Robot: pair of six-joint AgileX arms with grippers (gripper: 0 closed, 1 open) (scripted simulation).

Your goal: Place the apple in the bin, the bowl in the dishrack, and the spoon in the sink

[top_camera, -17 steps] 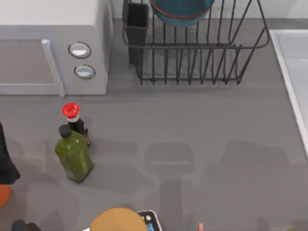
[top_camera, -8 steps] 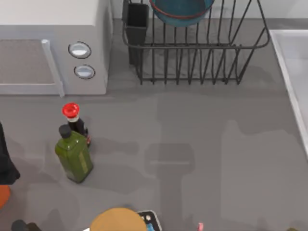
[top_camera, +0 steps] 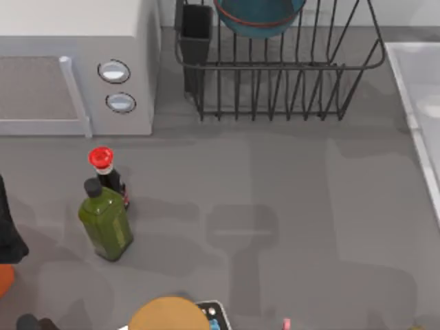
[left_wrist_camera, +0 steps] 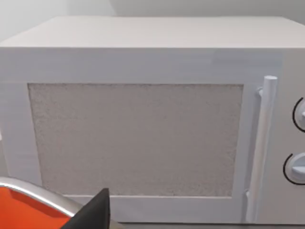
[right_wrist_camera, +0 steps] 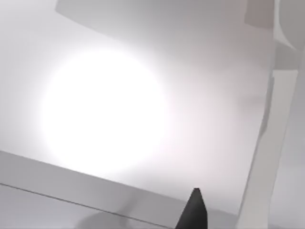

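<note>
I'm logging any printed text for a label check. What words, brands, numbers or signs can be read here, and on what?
No text can be read in these views.
Microwave: two round knobs, no legible markings.
Green bottle and red-capped dark bottle: no readable label.
Small device at the top view's bottom edge: coloured marks too small to read.

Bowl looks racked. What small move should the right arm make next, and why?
Probably ease the right gripper lower into the sink, then release if it holds the spoon, which I cannot tell. The bowl already sits in the dishrack, and the right wrist view faces the pale basin.
</note>
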